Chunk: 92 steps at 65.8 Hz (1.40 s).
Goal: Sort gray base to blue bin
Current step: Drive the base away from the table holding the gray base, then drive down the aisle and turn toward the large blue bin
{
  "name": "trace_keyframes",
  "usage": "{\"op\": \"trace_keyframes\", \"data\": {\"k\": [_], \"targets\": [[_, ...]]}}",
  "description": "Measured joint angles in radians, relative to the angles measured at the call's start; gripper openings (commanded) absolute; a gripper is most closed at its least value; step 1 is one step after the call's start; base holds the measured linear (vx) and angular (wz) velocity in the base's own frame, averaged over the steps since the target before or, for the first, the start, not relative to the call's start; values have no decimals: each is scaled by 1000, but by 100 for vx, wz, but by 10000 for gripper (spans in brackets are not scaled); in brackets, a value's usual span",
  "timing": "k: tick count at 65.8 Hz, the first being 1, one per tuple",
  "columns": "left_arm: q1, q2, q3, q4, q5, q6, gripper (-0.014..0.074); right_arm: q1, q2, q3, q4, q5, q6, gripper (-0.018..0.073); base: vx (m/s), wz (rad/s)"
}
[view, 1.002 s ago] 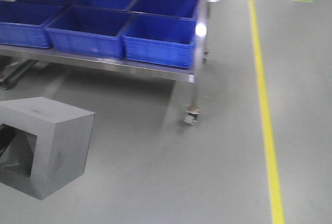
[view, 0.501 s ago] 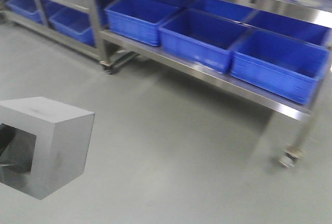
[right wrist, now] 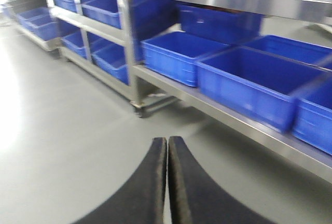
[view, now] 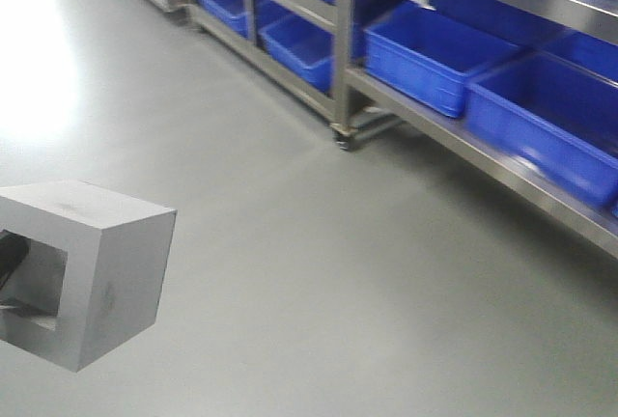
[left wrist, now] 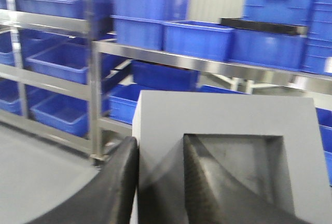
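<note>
The gray base (view: 101, 267) hangs above the floor at the lower left of the front view, its square recess facing left. My left gripper (left wrist: 158, 142) is shut on one wall of the gray base (left wrist: 223, 115), with one black finger outside and the other inside the recess. Several blue bins stand on steel racks at the right, some side by side on the lowest shelf. My right gripper (right wrist: 167, 141) is shut with nothing in it, above bare floor and short of a blue bin (right wrist: 249, 73).
Steel racks (view: 340, 41) with caster wheels run from the back left to the right edge, with bins on each shelf. Gray floor (view: 319, 272) lies between me and the racks. A bright glare patch (view: 29, 60) lies on the floor at the far left.
The front view has swung left. The racks and bins slid to the right of the frame and the yellow floor line left view. The gray base stays held in the same spot in the frame.
</note>
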Motion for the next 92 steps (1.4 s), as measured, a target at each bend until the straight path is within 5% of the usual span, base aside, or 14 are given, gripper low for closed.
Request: {"op": "trace_keyframes", "data": {"k": [92], "targets": [[1, 0, 0, 0, 5, 0, -6, 0, 0, 0, 0, 0, 0, -5, 27, 39]]}}
